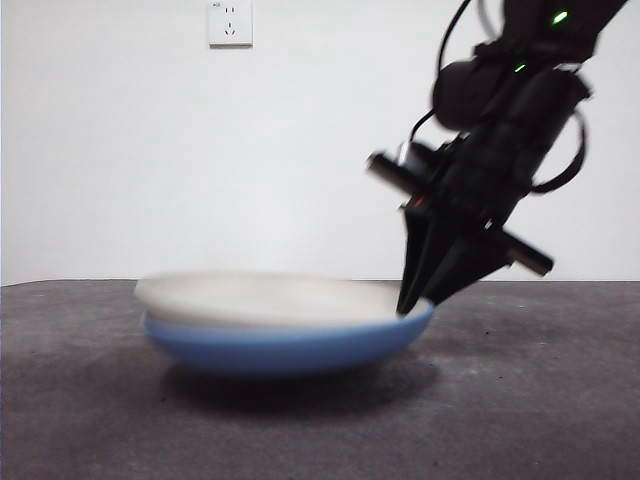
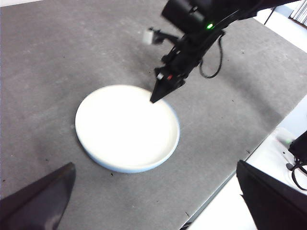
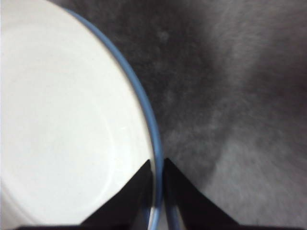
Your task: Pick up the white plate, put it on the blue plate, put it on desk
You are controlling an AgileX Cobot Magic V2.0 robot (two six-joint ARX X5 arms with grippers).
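Observation:
The white plate (image 1: 260,298) lies nested inside the blue plate (image 1: 280,350) held just above the desk (image 1: 540,400), left of centre. My right gripper (image 1: 412,305) comes down from the upper right and is shut on the stack's right rim. In the right wrist view, one jaw of the right gripper (image 3: 158,177) is over the white plate (image 3: 62,120) and the other is outside the blue plate's rim (image 3: 144,105). The left wrist view shows the white plate (image 2: 124,127) and the right gripper (image 2: 153,99) from above. My left gripper (image 2: 153,201) is open and empty, high above the desk.
A wall socket (image 1: 229,22) sits on the white wall behind. The desk's edge (image 2: 225,182) runs near the plates in the left wrist view, with a white surface and cables beyond it.

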